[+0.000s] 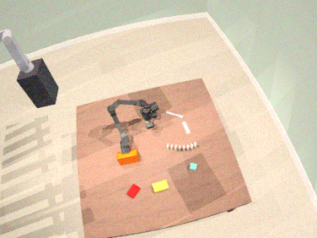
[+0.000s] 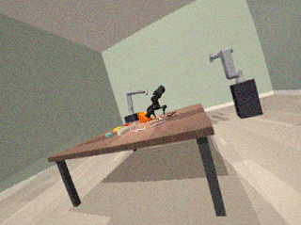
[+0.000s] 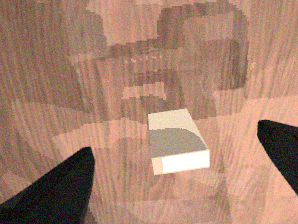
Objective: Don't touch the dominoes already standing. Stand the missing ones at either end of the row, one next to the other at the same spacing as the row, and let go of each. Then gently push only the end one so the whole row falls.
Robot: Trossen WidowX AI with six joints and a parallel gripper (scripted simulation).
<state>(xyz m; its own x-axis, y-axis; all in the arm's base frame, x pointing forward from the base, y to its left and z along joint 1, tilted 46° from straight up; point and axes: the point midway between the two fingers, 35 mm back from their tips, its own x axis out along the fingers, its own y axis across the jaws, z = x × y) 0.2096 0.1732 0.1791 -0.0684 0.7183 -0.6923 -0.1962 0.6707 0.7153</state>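
Observation:
A loose cream domino (image 3: 175,131) lies flat on the table in the wrist view, partly in shadow. My gripper (image 1: 151,116) (image 3: 175,141) is open and empty above it, with one black finger on each side and neither touching it. In the top view this domino is visible just below the gripper. The standing row of several cream dominoes (image 1: 181,147) (image 2: 123,130) forms a gentle curve, well away from the gripper. Whether another loose domino lies near is not clear.
Two white bars (image 1: 174,114) (image 1: 186,127) lie to the right of the gripper in the top view. A teal cube (image 1: 193,166), a yellow block (image 1: 160,186) and a red block (image 1: 133,191) lie beyond. The arm stands at an orange base block (image 1: 128,157).

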